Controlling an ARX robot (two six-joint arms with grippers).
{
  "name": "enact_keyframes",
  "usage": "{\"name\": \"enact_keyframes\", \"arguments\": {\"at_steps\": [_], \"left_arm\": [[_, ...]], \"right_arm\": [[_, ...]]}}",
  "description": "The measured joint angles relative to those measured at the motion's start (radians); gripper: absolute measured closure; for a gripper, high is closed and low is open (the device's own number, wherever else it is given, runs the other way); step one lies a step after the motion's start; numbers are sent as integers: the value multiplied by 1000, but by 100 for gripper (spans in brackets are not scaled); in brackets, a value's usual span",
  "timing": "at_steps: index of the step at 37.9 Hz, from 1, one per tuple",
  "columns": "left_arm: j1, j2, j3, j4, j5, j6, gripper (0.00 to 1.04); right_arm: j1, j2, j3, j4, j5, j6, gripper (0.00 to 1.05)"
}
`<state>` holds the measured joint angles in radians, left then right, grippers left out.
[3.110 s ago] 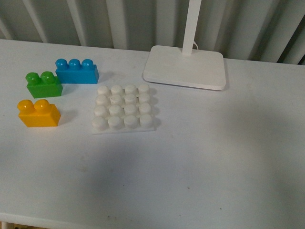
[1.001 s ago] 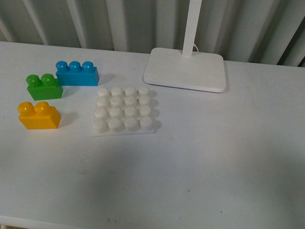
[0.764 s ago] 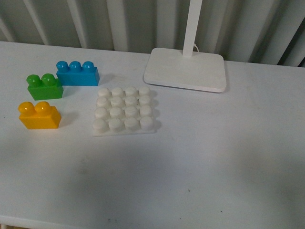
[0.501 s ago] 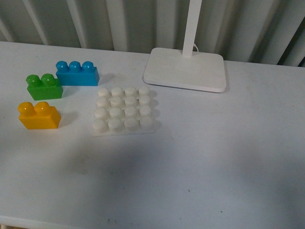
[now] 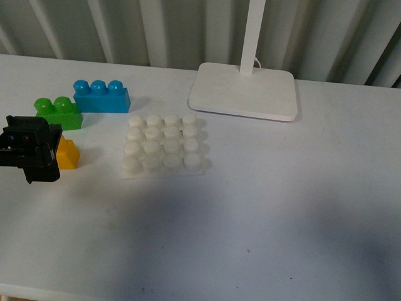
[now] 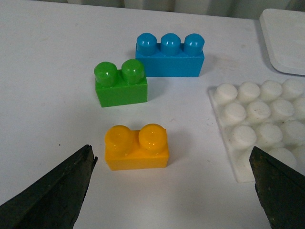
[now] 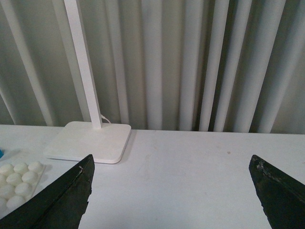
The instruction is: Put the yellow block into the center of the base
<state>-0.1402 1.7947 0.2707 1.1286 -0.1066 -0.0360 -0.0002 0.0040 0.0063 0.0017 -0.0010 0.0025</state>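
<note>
L tool (image 5: 31,147) is over the yellow block (image 5: 67,153), close to the worktop's (image 5: 282,207) left edge. Front cam: the tool body hides the block's left part, only the right end shows. L wrist cam: fingers spread wide, nothing between the pads, block in the gap's line but well clear of both. No contact that I can see. Can't tell height above the block from these views.

R tool (image 7: 170,162) is also spread and empty. It's out of the front cam, looking across at the lamp foot (image 5: 243,89) near the far edge. So L arm is the nearer one by far. I judge the pick is L's job.

Key geometry: the block's long axis runs approx parallel to the worktop's front edge, and the L fingers sit one off each short end. Closing as-is would pinch it end to end, I reckon. Wide span, so centre it first.

The base (image 5: 164,143) is near the worktop's middle, beside the block on the side away from the left edge. They're apart w/ bare worktop between. All studs free, nothing seated yet.

Watch the green brick (image 5: 57,111). It's just beyond the block toward the far edge, w/ a small gap. The blue brick (image 5: 100,95) is behind that, touching or nearly so. A sloppy descent could clip the green one.

Status: approach phase, grasp not yet made. Next I'd go straight down, then close.
</note>
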Motion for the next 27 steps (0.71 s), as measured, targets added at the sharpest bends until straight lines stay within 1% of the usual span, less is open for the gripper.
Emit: {"name": "enact_keyframes", "arguments": {"at_steps": [10,18,27], "left_arm": [[5,97,64,-5,-26,89,6],[40,186,119,-7,-25,112,6],[46,216,171,-44,-16,115,6]], "right_arm": [[0,0,0,0,0,0,9],[0,0,0,0,0,0,9],[0,0,0,0,0,0,9]]}}
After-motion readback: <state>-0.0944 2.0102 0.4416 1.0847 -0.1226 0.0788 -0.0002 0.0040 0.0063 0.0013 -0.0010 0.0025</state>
